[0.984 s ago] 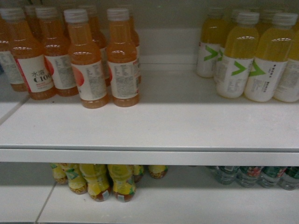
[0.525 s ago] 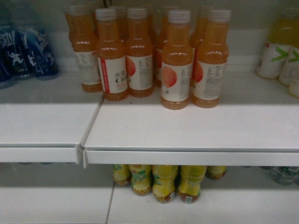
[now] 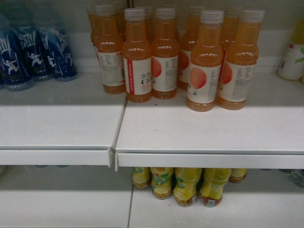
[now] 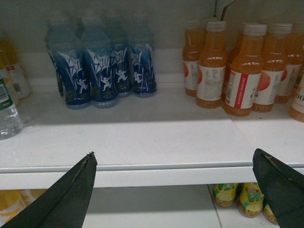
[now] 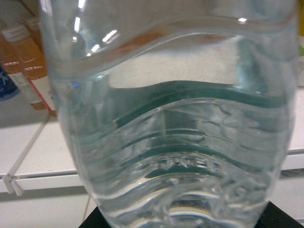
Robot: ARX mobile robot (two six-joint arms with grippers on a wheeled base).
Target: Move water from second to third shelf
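The water (image 5: 171, 118), a clear ribbed bottle, fills the right wrist view, and my right gripper (image 5: 180, 223) is shut on it; only the dark finger corners show at the bottom edge. Its label and cap are out of view. Behind it lie a white shelf (image 5: 33, 142) and orange bottles (image 5: 28, 61). My left gripper (image 4: 173, 164) is open and empty, its dark fingers (image 4: 71, 190) spread in front of the shelf's front lip (image 4: 166, 175). Another clear, green-labelled bottle (image 4: 7, 111) stands at that shelf's far left. Neither gripper shows in the head view.
Orange juice bottles (image 3: 190, 61) crowd the upper shelf (image 3: 204, 159), with blue-labelled bottles (image 3: 33, 57) to their left and a yellow drink (image 3: 292, 59) at the right edge. Yellow lemon-tea bottles (image 3: 185, 185) stand on the shelf below. A seam (image 3: 114, 159) splits two shelf boards.
The head view has swung left: the orange bottles slid right in the picture, blue bottles came in at the left, and most of the yellow drinks left at the right.
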